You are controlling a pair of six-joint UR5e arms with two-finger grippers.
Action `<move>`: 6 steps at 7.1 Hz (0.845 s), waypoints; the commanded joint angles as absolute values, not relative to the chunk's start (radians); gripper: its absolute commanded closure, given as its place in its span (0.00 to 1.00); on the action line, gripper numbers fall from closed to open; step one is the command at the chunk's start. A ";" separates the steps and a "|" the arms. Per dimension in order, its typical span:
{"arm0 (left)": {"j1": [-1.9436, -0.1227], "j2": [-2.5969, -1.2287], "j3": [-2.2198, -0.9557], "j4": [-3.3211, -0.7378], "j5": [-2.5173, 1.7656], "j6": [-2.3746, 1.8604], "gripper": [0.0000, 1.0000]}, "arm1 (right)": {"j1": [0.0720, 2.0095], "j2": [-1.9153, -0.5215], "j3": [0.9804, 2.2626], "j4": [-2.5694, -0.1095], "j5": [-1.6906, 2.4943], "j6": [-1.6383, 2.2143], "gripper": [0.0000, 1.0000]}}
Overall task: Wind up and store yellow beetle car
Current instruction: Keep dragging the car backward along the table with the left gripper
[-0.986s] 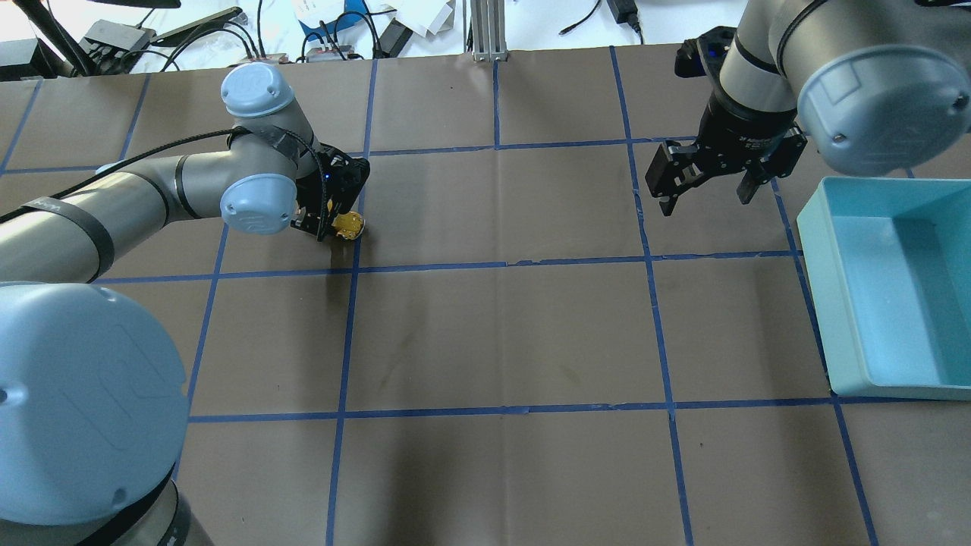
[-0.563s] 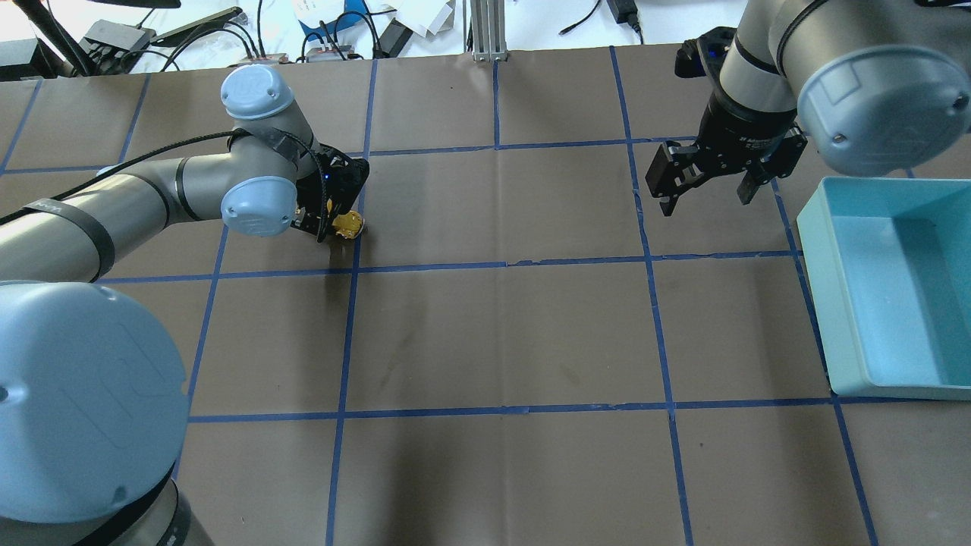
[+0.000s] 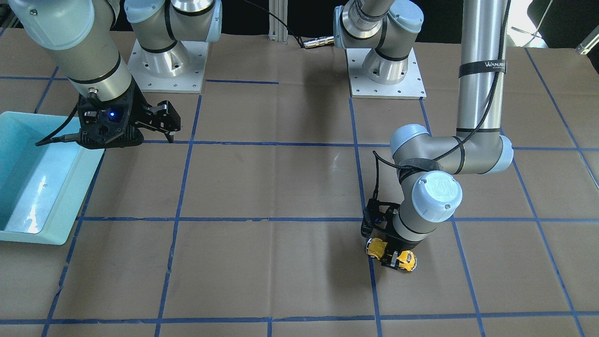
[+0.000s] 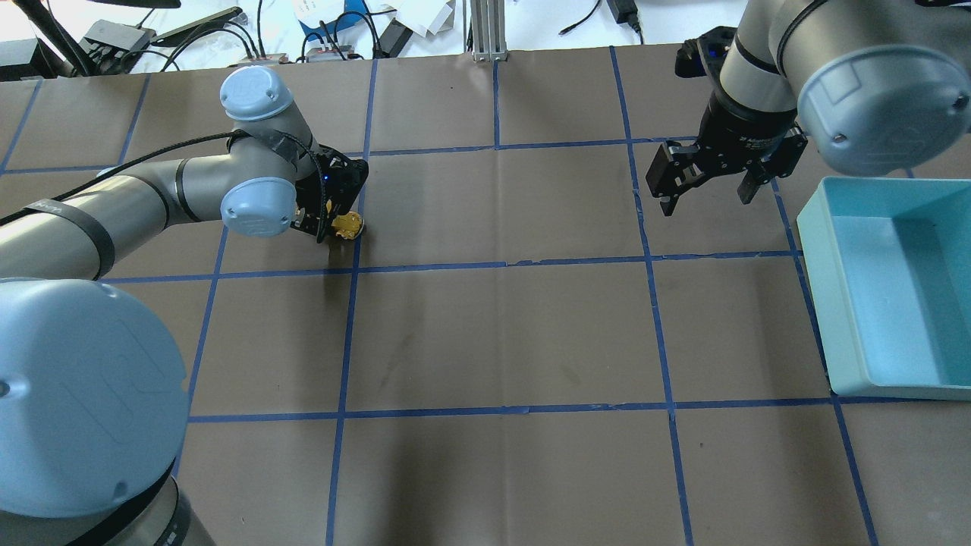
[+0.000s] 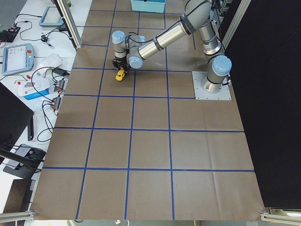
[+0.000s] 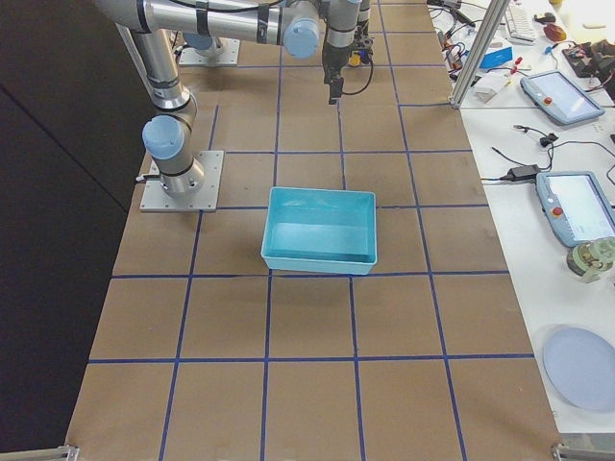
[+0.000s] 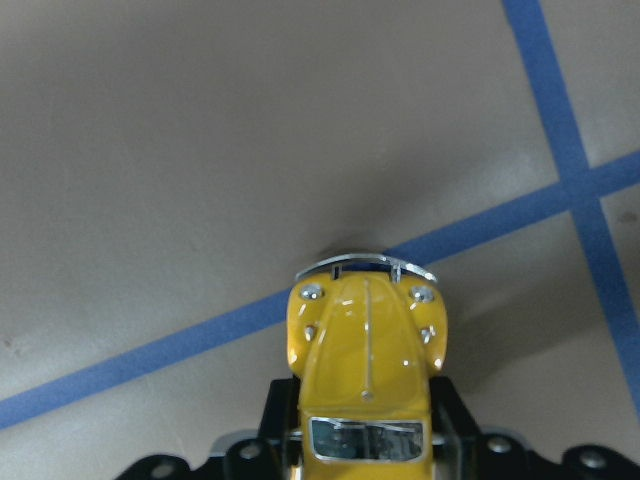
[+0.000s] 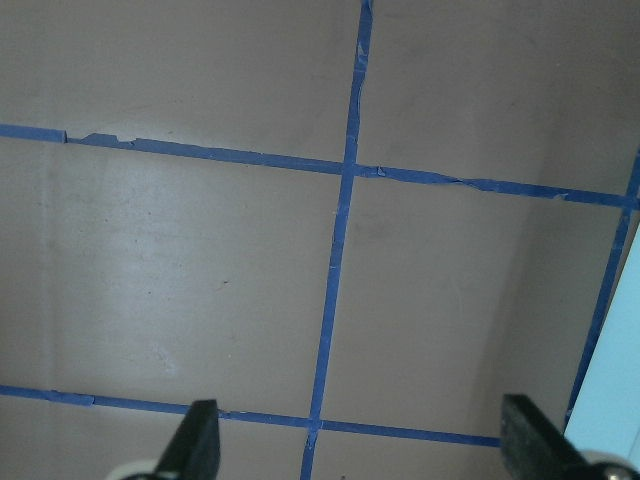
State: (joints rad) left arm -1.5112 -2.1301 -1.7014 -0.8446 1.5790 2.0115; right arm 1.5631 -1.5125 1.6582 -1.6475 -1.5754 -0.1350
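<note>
The yellow beetle car (image 4: 350,224) is small and rounded, with a silver bumper. My left gripper (image 4: 335,227) is shut on its sides at table level, beside a blue tape line at the far left. The left wrist view shows the car's hood (image 7: 365,340) sticking out between the two fingers (image 7: 272,412). The car also shows in the front-facing view (image 3: 391,255) and the exterior left view (image 5: 120,74). My right gripper (image 4: 706,202) is open and empty, hanging above the table at the far right, well away from the car. Its fingertips (image 8: 200,440) show wide apart.
A light blue bin (image 4: 813,265) stands empty at the right edge, just right of my right gripper; it also shows in the front-facing view (image 3: 89,174) and the exterior right view (image 6: 317,261). Brown paper with blue tape lines (image 4: 501,265) covers the table.
My left arm's wrist joints have shifted very slightly. The car stays in the same spot in the gripper. The right arm has not moved.
</note>
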 commanded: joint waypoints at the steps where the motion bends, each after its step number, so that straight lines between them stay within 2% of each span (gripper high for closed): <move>1: -1.497 -2.131 -1.704 -0.839 1.578 2.040 1.00 | 1.563 -1.513 1.658 -1.647 -1.575 -0.135 0.00; 6: -1.468 -2.148 -1.693 -0.824 1.577 2.095 1.00 | 1.563 -1.513 1.658 -1.647 -1.575 -0.133 0.00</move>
